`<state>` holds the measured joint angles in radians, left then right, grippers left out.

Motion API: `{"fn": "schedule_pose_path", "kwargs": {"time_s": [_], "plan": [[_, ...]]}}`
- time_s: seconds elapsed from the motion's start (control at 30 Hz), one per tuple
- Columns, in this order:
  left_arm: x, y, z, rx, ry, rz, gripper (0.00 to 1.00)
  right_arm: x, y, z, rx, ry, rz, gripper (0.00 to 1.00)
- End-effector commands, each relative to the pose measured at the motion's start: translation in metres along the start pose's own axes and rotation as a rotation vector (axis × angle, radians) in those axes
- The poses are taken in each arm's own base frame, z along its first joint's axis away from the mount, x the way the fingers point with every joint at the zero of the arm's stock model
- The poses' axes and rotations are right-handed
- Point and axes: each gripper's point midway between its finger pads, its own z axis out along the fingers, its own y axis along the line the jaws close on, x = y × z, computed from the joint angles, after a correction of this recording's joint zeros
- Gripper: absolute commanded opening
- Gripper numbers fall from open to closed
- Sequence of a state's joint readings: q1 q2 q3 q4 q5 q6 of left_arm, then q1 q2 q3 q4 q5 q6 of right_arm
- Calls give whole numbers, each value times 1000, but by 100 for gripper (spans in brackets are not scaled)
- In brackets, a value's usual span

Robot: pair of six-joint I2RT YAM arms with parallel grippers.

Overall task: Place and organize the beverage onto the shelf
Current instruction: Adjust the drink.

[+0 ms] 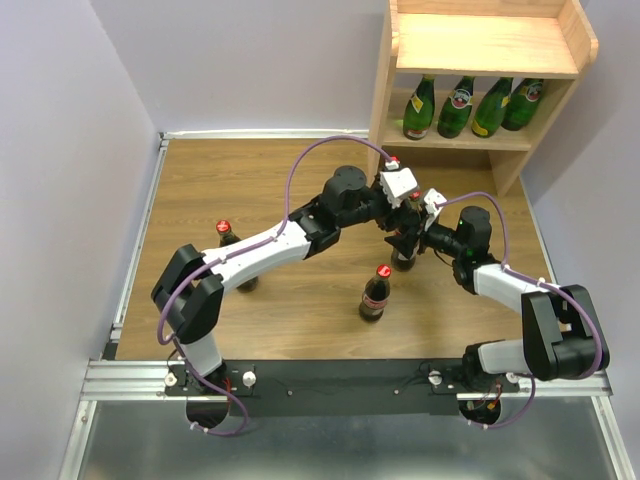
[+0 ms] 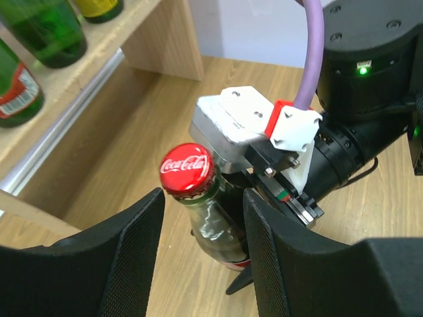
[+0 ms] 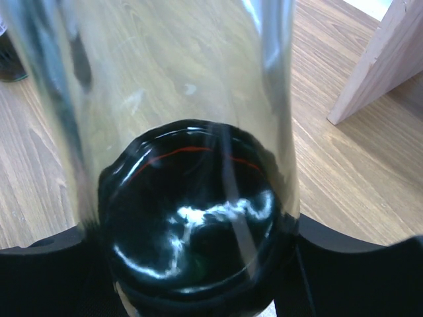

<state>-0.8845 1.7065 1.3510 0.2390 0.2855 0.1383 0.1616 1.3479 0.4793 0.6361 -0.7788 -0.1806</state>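
Observation:
The wooden shelf (image 1: 480, 45) stands at the back right, with four green bottles (image 1: 456, 107) on its lower tier. One cola bottle (image 1: 403, 257) stands between both grippers. My right gripper (image 1: 410, 240) is shut on its body; it fills the right wrist view (image 3: 192, 218). My left gripper (image 1: 403, 208) is open around its neck, its fingers (image 2: 142, 244) on either side just below the red cap (image 2: 187, 170). A second cola bottle (image 1: 376, 293) stands free mid-table. A third (image 1: 227, 238) stands at the left behind my left arm.
The shelf's top board (image 1: 470, 40) is bare. A shelf side panel (image 3: 380, 66) rises behind the held bottle. Green bottles (image 2: 46, 33) and the shelf board (image 2: 99, 49) show close on the left wrist's left. Grey walls enclose the table.

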Motion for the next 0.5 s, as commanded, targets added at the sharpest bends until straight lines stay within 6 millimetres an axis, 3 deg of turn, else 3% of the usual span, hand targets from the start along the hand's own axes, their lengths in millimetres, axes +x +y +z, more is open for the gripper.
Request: {"fn": "schedule_pose_path", "kwargs": {"time_s": [0.0,0.23,0.47], "plan": [[-6,-5,7,45,-13,-10,58,-51,-7,1,-9,-157,-157,3],[-7,-7,16,68,-26,-28,45,-51,-8,1,-3,-156,-152,10],[-8,-11,21,95,-37,-40,41,-50,-9,1,-2,-154,-146,13]]}}
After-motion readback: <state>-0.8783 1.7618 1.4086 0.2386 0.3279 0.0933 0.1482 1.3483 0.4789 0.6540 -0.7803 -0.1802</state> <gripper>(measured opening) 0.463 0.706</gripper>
